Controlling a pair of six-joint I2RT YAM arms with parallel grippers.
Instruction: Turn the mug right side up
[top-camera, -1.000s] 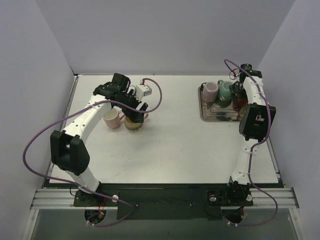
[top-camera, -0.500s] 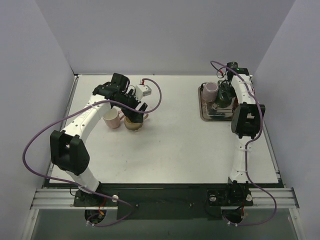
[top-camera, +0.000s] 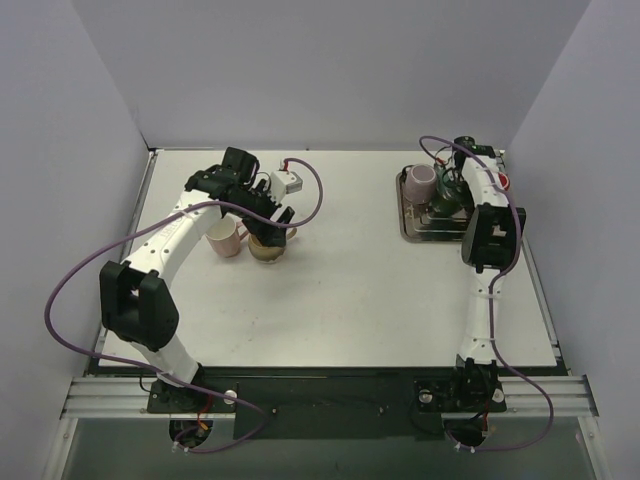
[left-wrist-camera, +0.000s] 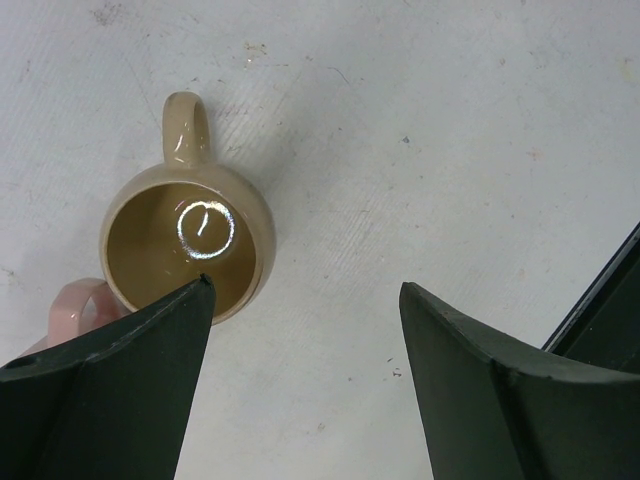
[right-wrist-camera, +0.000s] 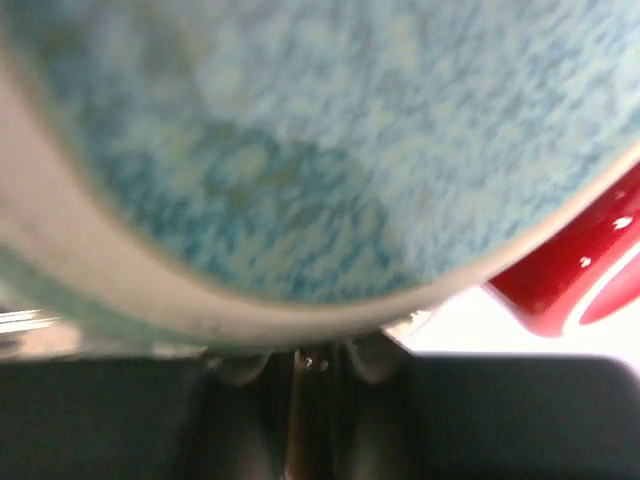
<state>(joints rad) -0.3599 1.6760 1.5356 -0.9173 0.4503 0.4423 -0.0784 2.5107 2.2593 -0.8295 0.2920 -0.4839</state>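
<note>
A speckled teal mug sits in the metal tray at the back right. It fills the right wrist view as a teal mug with its pale rim right against my right gripper. That right gripper is shut beside the mug, and its fingertips are hidden behind the rim. Which way up the mug stands cannot be told. At the left, my left gripper hangs open above the table beside an upright tan mug, touching nothing. From above, the left gripper sits just behind the tan mug.
A pink mug stands in the tray beside the teal one, and a red mug sits just right of the tray, its red glaze close to my right fingers. Another pink mug stands upright left of the tan mug.
My right arm has swung left over the tray onto the teal mug, and its jaws have closed. The left arm and the mugs beside it have not moved.
</note>
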